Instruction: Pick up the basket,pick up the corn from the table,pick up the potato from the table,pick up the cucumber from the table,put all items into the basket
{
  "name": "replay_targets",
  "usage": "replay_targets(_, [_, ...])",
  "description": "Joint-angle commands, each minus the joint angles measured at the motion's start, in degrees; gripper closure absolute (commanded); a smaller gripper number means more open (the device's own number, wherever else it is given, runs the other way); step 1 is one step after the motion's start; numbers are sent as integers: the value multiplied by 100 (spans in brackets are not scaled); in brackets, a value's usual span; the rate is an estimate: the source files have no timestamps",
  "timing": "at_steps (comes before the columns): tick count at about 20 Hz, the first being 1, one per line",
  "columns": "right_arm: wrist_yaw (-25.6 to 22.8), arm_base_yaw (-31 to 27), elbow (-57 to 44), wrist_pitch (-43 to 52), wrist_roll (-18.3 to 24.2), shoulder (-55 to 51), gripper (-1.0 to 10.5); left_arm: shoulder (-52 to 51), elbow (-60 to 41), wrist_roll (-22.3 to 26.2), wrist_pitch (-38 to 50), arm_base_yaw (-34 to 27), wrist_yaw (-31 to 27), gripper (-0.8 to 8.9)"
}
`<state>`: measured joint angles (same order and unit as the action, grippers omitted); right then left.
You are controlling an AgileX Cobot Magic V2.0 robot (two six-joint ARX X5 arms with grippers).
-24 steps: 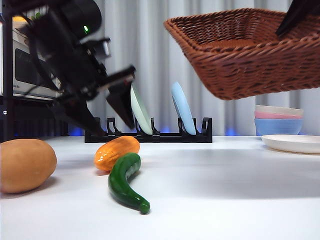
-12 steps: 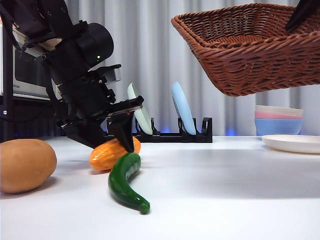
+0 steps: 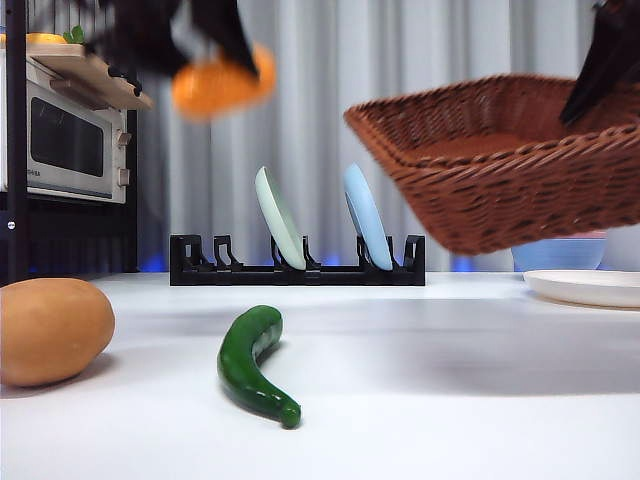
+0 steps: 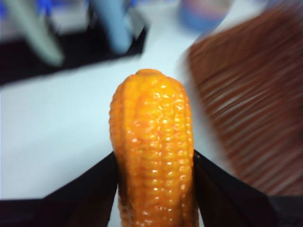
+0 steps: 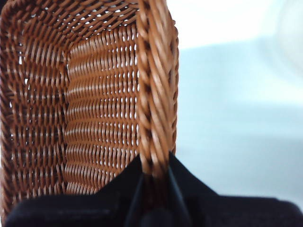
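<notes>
- Since the earlier frame, the left gripper [image 3: 215, 45] had lifted the corn [image 3: 212, 85] from the table [image 3: 450, 380] to upper left.
- Jaws clamped the cob mid-length; rigid, bumpy, probably light.
- The right gripper [image 5: 154, 177] pinched the basket [image 3: 500, 170] rim, right.

The white table [image 3: 450, 400] carries the potato [image 3: 52, 331] at near left and the cucumber [image 3: 252, 364] to its right. A black dish rack [image 3: 296, 266] stands farther back; a plate [image 3: 585, 286] lies far right.
</notes>
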<state>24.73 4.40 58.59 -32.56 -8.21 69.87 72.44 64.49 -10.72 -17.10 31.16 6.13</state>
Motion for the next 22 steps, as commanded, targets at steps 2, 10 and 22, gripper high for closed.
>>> replay_targets(2, [83, 280, 52, 267, -358, 299, 963, -203, -35, -258, 59, 791, 4, 821])
replay_targets(10, [83, 881, 52, 540, -551, 409, 963, 852, -35, 81, 284, 2483, -1541, 821])
replay_targets(22, [83, 922, 52, 529, -592, 407, 963, 1110, -22, 175, 223, 2479, -1668, 310])
